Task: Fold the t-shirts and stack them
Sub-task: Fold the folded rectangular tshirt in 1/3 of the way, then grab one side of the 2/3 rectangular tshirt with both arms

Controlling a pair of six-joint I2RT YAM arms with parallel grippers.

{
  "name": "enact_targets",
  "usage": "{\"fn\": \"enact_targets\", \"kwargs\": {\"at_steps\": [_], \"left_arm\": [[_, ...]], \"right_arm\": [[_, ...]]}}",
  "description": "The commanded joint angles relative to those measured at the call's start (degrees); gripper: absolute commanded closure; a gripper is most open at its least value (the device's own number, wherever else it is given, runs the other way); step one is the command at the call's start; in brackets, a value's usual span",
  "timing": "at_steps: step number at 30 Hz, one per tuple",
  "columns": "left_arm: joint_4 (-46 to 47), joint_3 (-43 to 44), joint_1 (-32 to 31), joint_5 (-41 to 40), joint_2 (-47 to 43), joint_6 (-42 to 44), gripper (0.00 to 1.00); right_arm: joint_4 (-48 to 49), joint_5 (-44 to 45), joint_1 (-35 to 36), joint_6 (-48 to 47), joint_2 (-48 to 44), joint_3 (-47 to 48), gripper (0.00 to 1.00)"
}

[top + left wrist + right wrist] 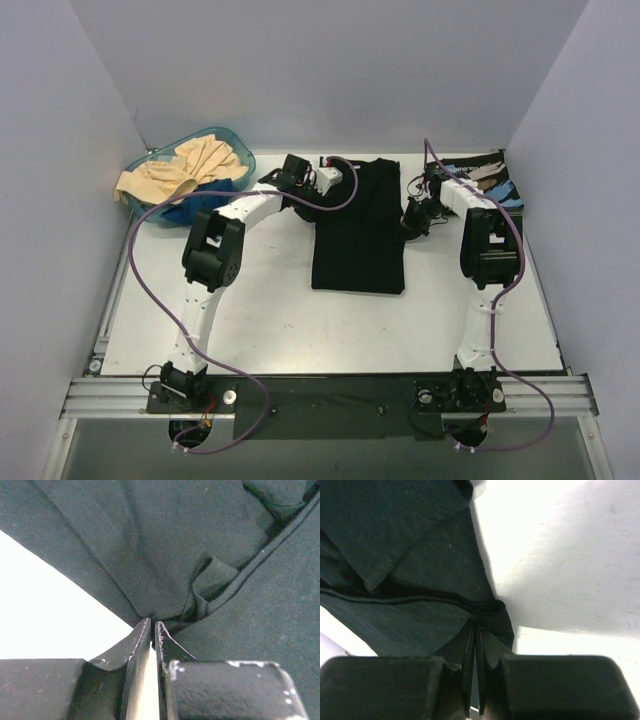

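A plain black t-shirt (360, 228) lies on the white table as a rough rectangle. My left gripper (345, 176) is at its left edge. In the left wrist view the left gripper (152, 623) is shut on a pinch of the black cloth (165, 555). My right gripper (410, 215) is at the shirt's right edge. In the right wrist view the right gripper (479, 626) is shut on the hem of the black cloth (420, 565). A black printed t-shirt (490, 180) lies folded at the back right. A beige t-shirt (190, 165) and a dark blue one (190, 211) lie in the basin.
A translucent teal basin (243, 157) stands at the back left, with the beige cloth hanging over its left rim. Grey walls enclose the table on three sides. The arm bases sit on the black rail (330, 400) at the near edge.
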Motion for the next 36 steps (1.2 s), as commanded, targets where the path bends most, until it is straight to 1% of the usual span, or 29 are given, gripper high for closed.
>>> {"fn": "enact_targets", "kwargs": {"at_steps": [1,5,7,8,9,10,11,12,13,14,15,16,17,18,19,20,21,22,23,24,26,29,32,33,34,35,36], "left_arm": [[0.0,3.9,-0.2,-4.3,0.4,-0.7,0.81],[-0.7,5.7,0.1,-5.6,-0.7,-0.7,0.79],[-0.8,6.9,0.4,-5.5,-2.6,-0.6,0.76],[-1.0,7.3,0.4,-5.2,-3.8,0.5,0.73],[-1.4,7.2,0.3,-5.0,-5.5,2.8,0.71],[-1.7,6.4,0.0,-3.6,-7.0,3.7,0.66],[-2.1,5.3,-0.2,-2.8,-9.8,6.4,0.64],[-2.6,2.3,-0.9,-0.8,-12.7,8.3,0.59],[-2.9,0.5,-1.4,0.2,-14.8,12.1,0.57],[-4.0,-4.4,-2.6,3.6,-18.6,15.2,0.54],[-4.9,-6.8,-3.2,5.9,-20.3,22.1,0.52],[-8.0,-12.0,-4.7,9.4,-23.8,25.9,0.47],[-13.3,-13.9,-5.6,12.5,-25.0,34.8,0.44],[-16.0,-17.4,-7.1,13.6,-26.7,38.6,0.42],[-20.0,-18.8,-8.3,14.0,-27.3,45.0,0.39],[-21.0,-22.3,-9.0,13.9,-28.3,47.1,0.37],[-21.3,-24.4,-10.2,13.1,-28.7,50.5,0.32],[-20.7,-27.5,-10.6,12.6,-29.4,51.5,0.3],[-17.9,-30.0,-11.7,10.9,-29.8,52.1,0.28],[-15.9,-31.2,-12.1,9.9,-30.0,51.3,0.27],[-11.9,-33.1,-13.5,6.2,-29.3,50.0,0.22],[-6.9,-35.4,-15.2,2.7,-28.9,50.1,0.19],[-4.7,-36.6,-15.7,0.9,-28.1,49.9,0.19],[-4.3,-37.1,-15.9,0.3,-27.9,50.1,0.19],[-3.9,-37.6,-16.0,0.1,-27.7,50.1,0.21],[-3.9,-38.1,-16.1,-0.1,-27.4,50.1,0.23],[-4.1,-38.1,-16.2,-0.2,-27.3,50.3,0.28]], "right_arm": [[-0.8,2.9,-0.7,1.7,-0.5,2.3,1.0],[-1.6,4.3,-0.8,0.6,-5.6,2.1,0.91],[-2.1,5.3,-1.0,-0.2,-10.0,0.1,0.8],[-2.6,5.5,-1.1,-0.4,-13.0,-1.0,0.71],[-3.5,5.9,-1.3,-0.9,-14.8,-3.3,0.67],[-3.9,6.2,-1.3,-1.2,-17.3,-5.1,0.61],[-4.6,6.4,-1.2,-1.9,-18.8,-8.7,0.59],[-4.8,6.5,-1.1,-2.3,-21.1,-10.5,0.55],[-4.9,6.4,-0.8,-2.5,-22.4,-14.4,0.53],[-4.9,6.2,-0.7,-2.5,-24.6,-16.3,0.52],[-4.4,6.0,-0.1,-2.2,-25.6,-20.2,0.51],[-4.0,4.9,0.1,-1.9,-27.4,-23.8,0.5],[-2.9,4.1,0.7,-1.3,-28.8,-25.4,0.49],[-1.9,2.5,0.8,-0.9,-29.2,-28.5,0.48],[-0.2,1.5,0.9,0.2,-29.9,-29.8,0.47],[0.9,0.2,1.0,0.9,-30.1,-32.3,0.47],[2.4,-0.3,0.9,1.8,-29.9,-33.2,0.47],[3.2,-0.8,0.9,2.3,-29.8,-34.6,0.47],[4.8,-0.9,1.0,3.1,-29.7,-35.4,0.47],[6.7,-1.5,1.0,4.1,-29.5,-36.8,0.47],[8.9,-2.8,1.1,5.0,-28.6,-38.1,0.47],[10.0,-4.1,1.1,5.6,-26.4,-39.3,0.48],[10.7,-3.9,1.2,5.9,-26.7,-41.5,0.5],[10.7,-3.5,1.2,5.9,-26.9,-41.9,0.52],[10.8,-3.3,1.2,5.8,-26.9,-42.3,0.54],[10.7,-3.2,1.1,5.7,-26.6,-42.5,0.6],[10.8,-3.3,1.1,5.4,-26.1,-42.4,0.63]]}}
